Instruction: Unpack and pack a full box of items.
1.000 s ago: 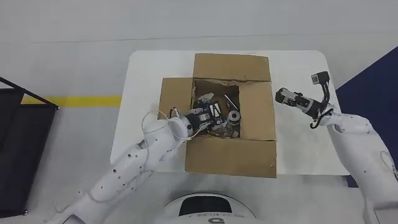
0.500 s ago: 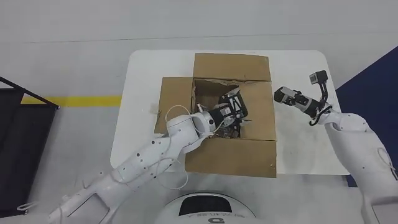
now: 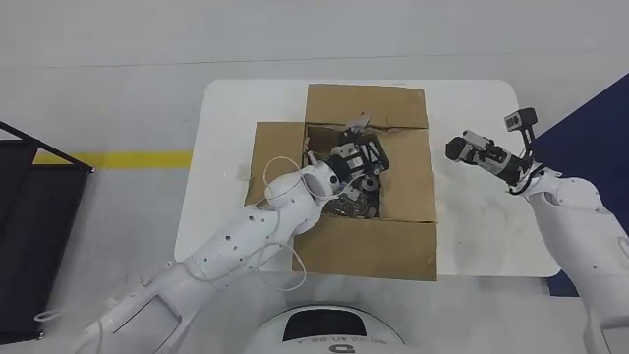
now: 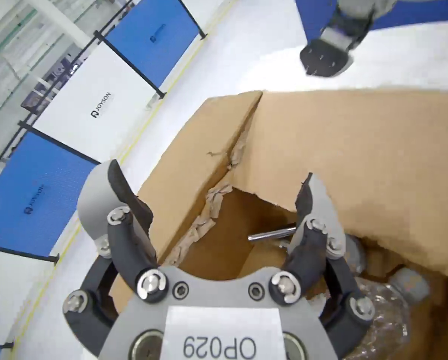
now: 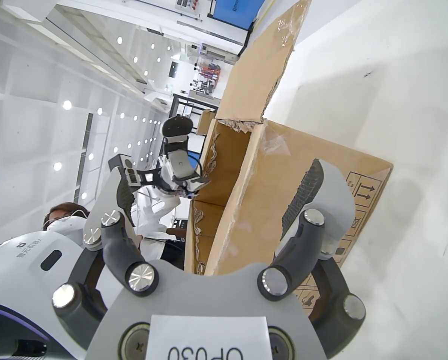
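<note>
An open cardboard box stands mid-table with its flaps spread; a jumble of items lies inside. My left gripper hangs over the box's far inner corner, open and empty. In the left wrist view this gripper frames the box wall, with a metal rod and a clear plastic bottle below. My right gripper hovers over the table just right of the box, open and empty. The right wrist view shows the right gripper facing the box's side.
The white table has bare surface right and left of the box. A dark rack stands on the floor at the left, and a blue barrier at the right. The box's torn far flap lies flat.
My left gripper has risen out of the items and shifted toward the box's far side. The right arm has drawn back a little to the right, away from the box.
</note>
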